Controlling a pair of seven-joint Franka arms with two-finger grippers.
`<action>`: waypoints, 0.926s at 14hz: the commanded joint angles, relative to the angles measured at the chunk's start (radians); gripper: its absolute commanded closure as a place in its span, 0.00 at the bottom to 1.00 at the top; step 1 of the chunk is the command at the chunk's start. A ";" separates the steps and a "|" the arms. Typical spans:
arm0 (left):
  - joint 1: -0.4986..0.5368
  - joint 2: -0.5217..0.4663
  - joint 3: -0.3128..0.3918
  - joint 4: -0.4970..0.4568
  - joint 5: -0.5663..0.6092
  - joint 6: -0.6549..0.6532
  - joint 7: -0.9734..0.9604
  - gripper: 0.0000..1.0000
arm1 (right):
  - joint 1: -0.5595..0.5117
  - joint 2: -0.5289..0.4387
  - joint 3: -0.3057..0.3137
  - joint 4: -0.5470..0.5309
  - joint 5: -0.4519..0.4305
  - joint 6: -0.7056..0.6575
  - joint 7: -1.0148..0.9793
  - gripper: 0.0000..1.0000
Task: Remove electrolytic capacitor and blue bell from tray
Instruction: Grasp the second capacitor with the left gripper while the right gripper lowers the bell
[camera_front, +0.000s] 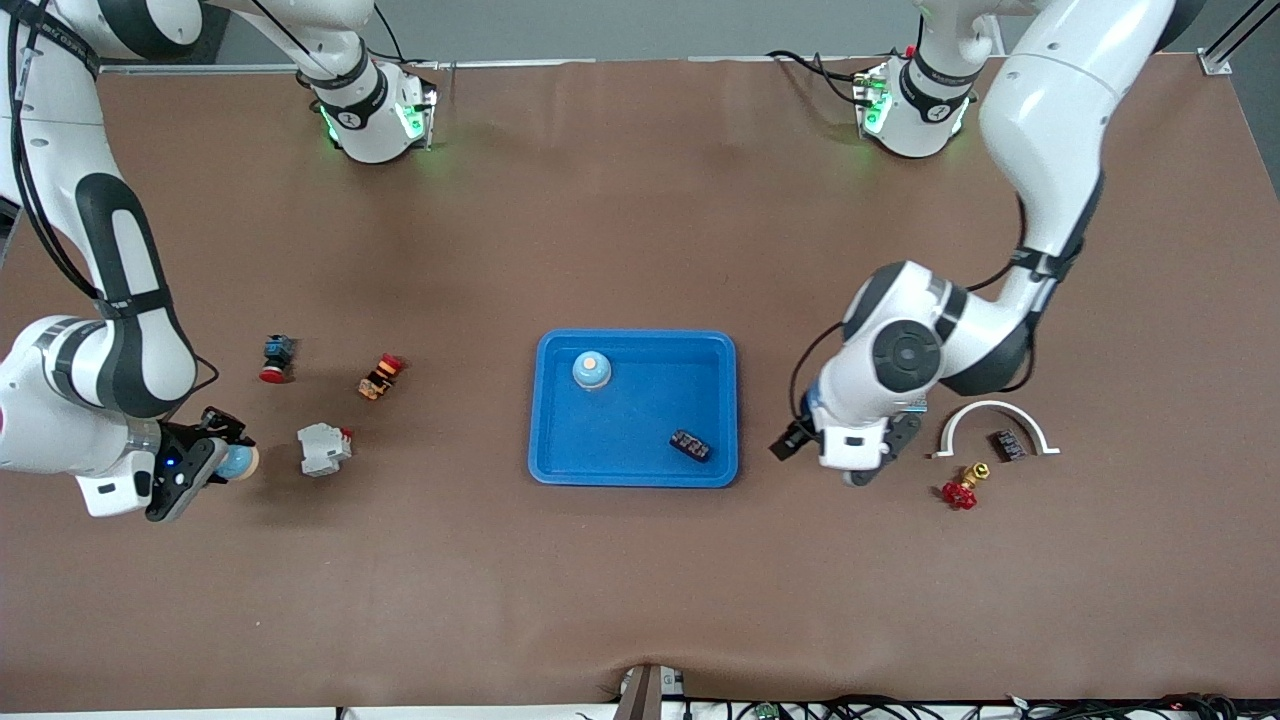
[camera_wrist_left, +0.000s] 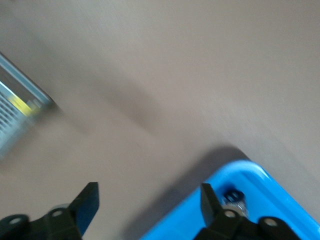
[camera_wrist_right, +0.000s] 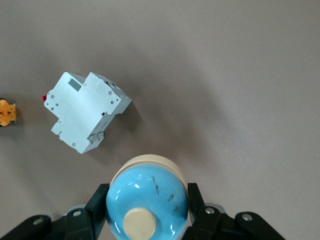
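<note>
Bell, pale blue with a cream button, is being held clamped between the fingers of the right gripper over the table at the right arm's end; just beside it a white circuit breaker is lying on the table, nearer the tray; farther from the front camera an orange-and-red push button and a blue-and-red switch are lying apart from each other. Nothing is standing between the held bell and the blue tray except the breaker. A second blue bell is sitting in the tray at the corner farthest from the camera, toward the right arm's end; a small black capacitor block is lying in the tray at the nearer corner toward the left arm's end. The left gripper is being held with its fingers apart and holding nothing, above the table just beside the tray's edge; toward the left arm's end a white arch piece is lying, with another black block inside its curve and a red-and-brass valve nearer the camera.
</note>
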 joint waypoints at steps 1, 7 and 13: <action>-0.066 0.079 0.014 0.089 0.016 0.048 -0.103 0.22 | -0.024 -0.004 0.019 -0.028 0.022 0.024 -0.038 0.64; -0.197 0.168 0.086 0.114 0.013 0.275 -0.244 0.32 | -0.024 0.019 0.019 -0.070 0.029 0.123 -0.086 0.64; -0.289 0.226 0.156 0.135 0.013 0.369 -0.306 0.39 | -0.023 0.026 0.019 -0.102 0.032 0.193 -0.116 0.64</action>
